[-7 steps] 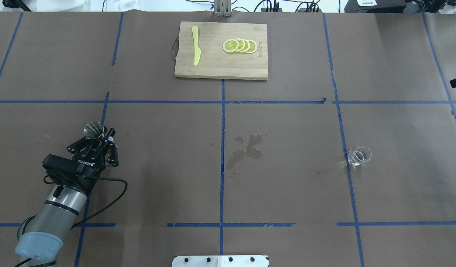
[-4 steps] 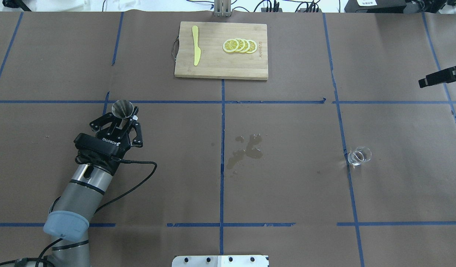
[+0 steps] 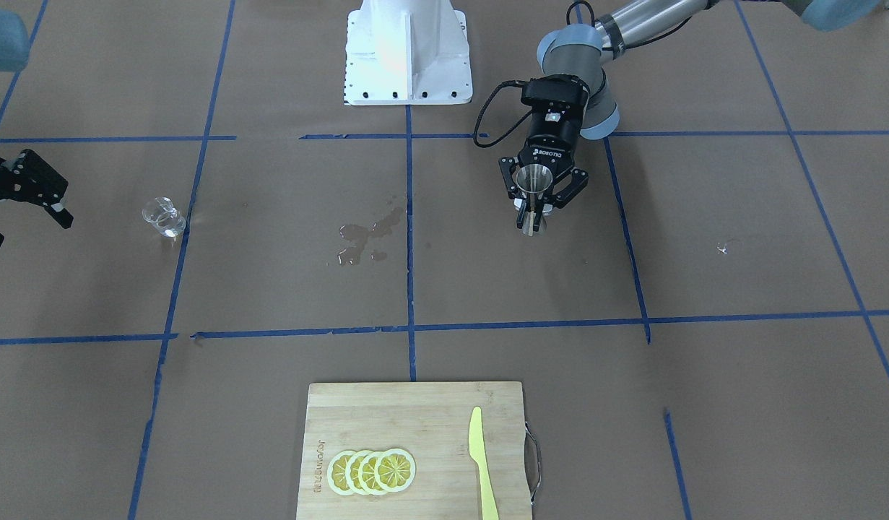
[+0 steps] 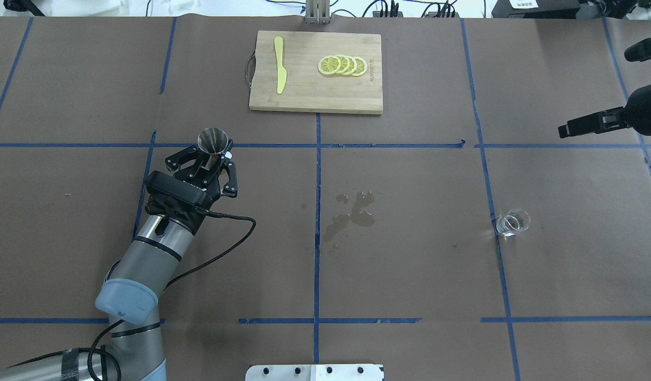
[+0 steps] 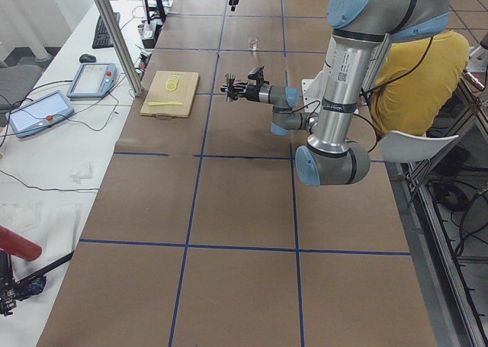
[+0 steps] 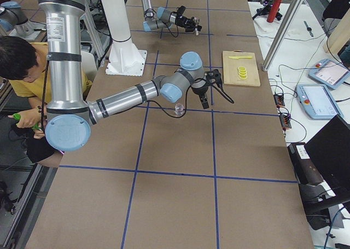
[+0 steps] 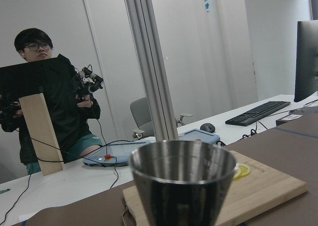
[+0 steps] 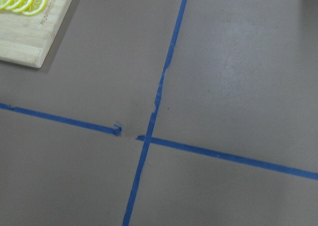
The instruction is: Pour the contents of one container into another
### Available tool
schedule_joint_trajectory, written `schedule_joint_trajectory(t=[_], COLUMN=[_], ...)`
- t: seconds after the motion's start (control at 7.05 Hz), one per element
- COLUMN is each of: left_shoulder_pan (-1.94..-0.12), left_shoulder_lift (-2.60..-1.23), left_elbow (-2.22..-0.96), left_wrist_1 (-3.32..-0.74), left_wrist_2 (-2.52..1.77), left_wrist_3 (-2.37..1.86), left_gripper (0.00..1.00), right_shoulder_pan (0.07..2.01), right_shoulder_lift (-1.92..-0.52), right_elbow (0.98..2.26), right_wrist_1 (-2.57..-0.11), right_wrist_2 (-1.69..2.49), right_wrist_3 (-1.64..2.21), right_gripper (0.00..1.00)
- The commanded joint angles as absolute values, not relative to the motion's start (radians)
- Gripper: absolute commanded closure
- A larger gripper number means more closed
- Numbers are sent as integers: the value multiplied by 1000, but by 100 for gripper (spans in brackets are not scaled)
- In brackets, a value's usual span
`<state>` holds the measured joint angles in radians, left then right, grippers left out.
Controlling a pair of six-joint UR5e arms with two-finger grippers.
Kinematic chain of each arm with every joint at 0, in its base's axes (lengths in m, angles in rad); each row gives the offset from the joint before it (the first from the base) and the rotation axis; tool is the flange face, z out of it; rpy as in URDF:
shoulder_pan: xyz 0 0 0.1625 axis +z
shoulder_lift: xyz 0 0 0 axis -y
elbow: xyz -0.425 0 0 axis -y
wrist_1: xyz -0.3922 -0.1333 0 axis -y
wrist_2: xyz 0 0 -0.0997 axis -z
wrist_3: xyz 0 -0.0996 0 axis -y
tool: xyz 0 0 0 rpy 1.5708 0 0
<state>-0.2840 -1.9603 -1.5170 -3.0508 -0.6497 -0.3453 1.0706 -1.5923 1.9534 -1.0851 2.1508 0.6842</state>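
The shiny steel jigger (image 4: 213, 141) is held upright above the table with my left gripper (image 4: 215, 158) shut on its waist. It also shows in the front-facing view as the jigger (image 3: 534, 178) and fills the left wrist view as the jigger (image 7: 183, 179). The small clear glass cup (image 4: 513, 221) stands alone on the table at the right, seen from the front as the cup (image 3: 163, 217). My right gripper (image 3: 27, 225) hovers open and empty, beyond the cup and to its right, apart from it; overhead it is the right gripper (image 4: 568, 128).
A wooden cutting board (image 4: 304, 95) with lemon slices (image 4: 342, 65) and a yellow knife (image 4: 279, 64) lies at the far middle. A wet spill (image 4: 351, 214) marks the table centre. An operator (image 6: 22, 63) sits near the robot base.
My left arm has carried the jigger forward and toward the table's middle. My right gripper has come further into the overhead view from the right edge. The glass cup has not moved.
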Motion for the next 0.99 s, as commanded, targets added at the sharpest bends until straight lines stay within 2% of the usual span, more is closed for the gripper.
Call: schedule_joint_trajectory(t=[0.0, 0.14, 0.57, 0.85], left_shoulder_pan=[-293, -296, -296, -299], left_shoulder_lift=[-1988, -1990, -1991, -1991], left_elbow=[-1513, -1511, -1500, -1500], left_wrist_1=[-3053, -3053, -3051, -3050], left_wrist_2=[-670, -670, -669, -669], left_wrist_3=[-348, -350, -423, -423], left_gripper=[100, 100, 100, 100], right_shoulder_pan=[933, 829, 443, 228], right_shoulder_lift=[-1705, -1757, -1908, -1959], right_elbow=[1979, 1989, 2133, 2134], right_wrist_1=[-899, -767, -753, -753], right_wrist_2=[2046, 1901, 1317, 977], right_wrist_3=[852, 994, 1222, 1338], right_gripper=[0, 0, 0, 1])
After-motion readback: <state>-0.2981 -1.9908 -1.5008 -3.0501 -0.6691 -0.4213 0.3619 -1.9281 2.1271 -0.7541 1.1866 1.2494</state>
